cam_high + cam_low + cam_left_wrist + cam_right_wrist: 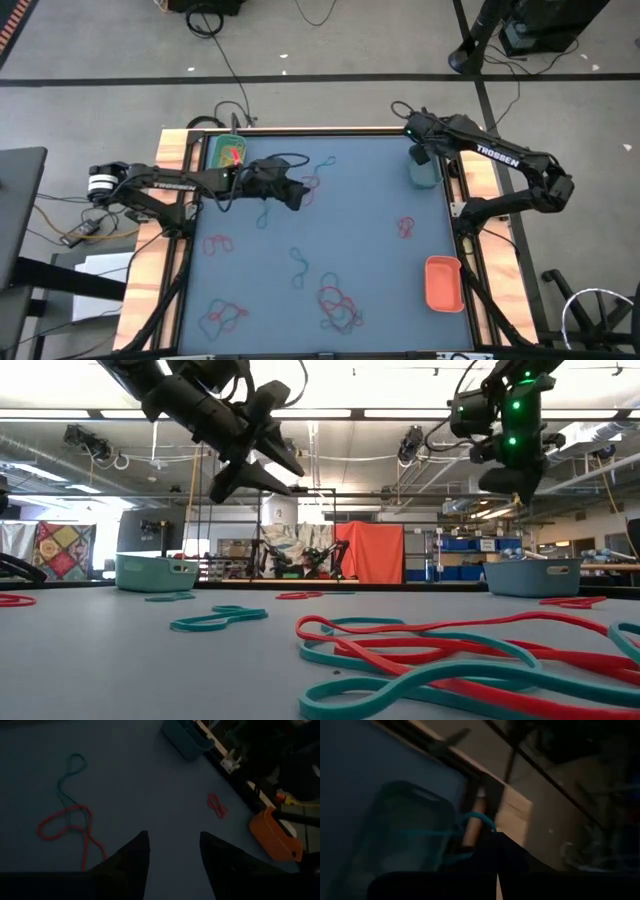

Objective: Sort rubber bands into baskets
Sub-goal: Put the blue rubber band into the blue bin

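Nearest the low camera, a tangle of red and teal bands (470, 650) is lying on the table (100, 660); in the high view this cluster (338, 305) is sitting near the front edge, with another red-and-teal bunch (222, 317) off to the left. A lone teal band (218, 619) is lying a little farther back.

At the front right corner the orange basket (443, 283) is resting against the table's edge, empty as far as can be seen. A small red band (406, 228) is lying just behind it, well apart from the others.

Toward mid-table the left gripper (293, 193) is hanging above the surface, clear of every band. Its fingers (131, 862) are standing moderately apart and holding nothing; a red band (70, 827) and a teal band (70, 775) are lying on the table beyond them.

At the far left corner the green basket (226, 152) is holding a few red bands. At the far right the right gripper (420, 152) is hovering directly over the teal basket (424, 172). Its fingers are pressed together, pinching a teal band (475, 822) that is dangling above the basket (400, 835), not yet dropped in.
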